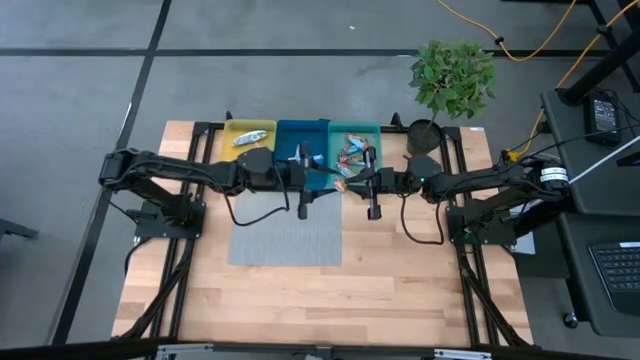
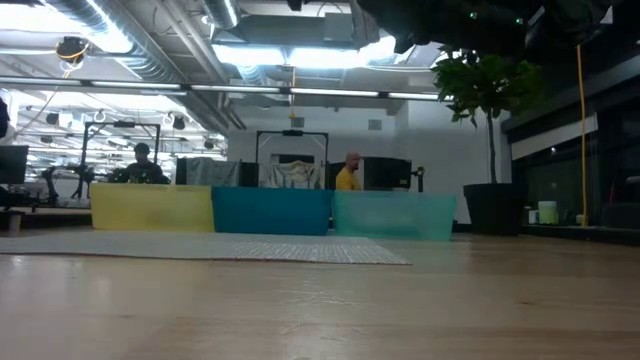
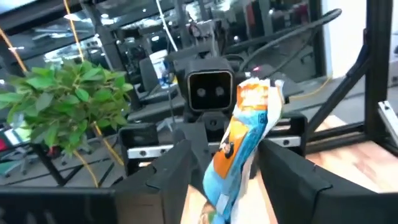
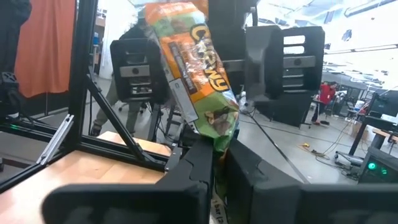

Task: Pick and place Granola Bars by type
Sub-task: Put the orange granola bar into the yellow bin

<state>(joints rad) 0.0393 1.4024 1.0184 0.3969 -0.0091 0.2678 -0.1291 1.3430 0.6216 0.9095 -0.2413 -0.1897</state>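
Both arms reach level toward each other, raised above the table in front of the trays. My left gripper (image 1: 318, 176) (image 3: 233, 186) is closing on a blue and orange granola bar (image 3: 245, 134). My right gripper (image 1: 352, 184) (image 4: 219, 177) faces it, shut on an orange and green granola bar (image 4: 199, 68) (image 1: 343, 186). A yellow tray (image 1: 232, 128) holds one bar (image 1: 254, 138). Beside it stand a blue tray (image 1: 296, 129) and a teal tray (image 1: 372, 130) holding several bars (image 1: 352, 150). The low view shows only my right gripper. My left gripper is closing on the blue and orange bar at its lower end (image 3: 225, 177) between the two fingers, coming level from the table's left. The bar is lifted clear and juts out past the fingertips, tilted. My right gripper pinches the orange and green bar by one end (image 4: 219, 140) between its two fingers, coming level from the table's right. The bar is lifted clear and sticks out beyond the fingertips, leaning to one side.
A grey mat (image 1: 287, 232) lies on the wooden table (image 1: 300, 300) below the grippers, nearer than the three trays at the far edge. A potted plant (image 1: 452, 78) stands at the far right corner. People sit in the room beyond the table.
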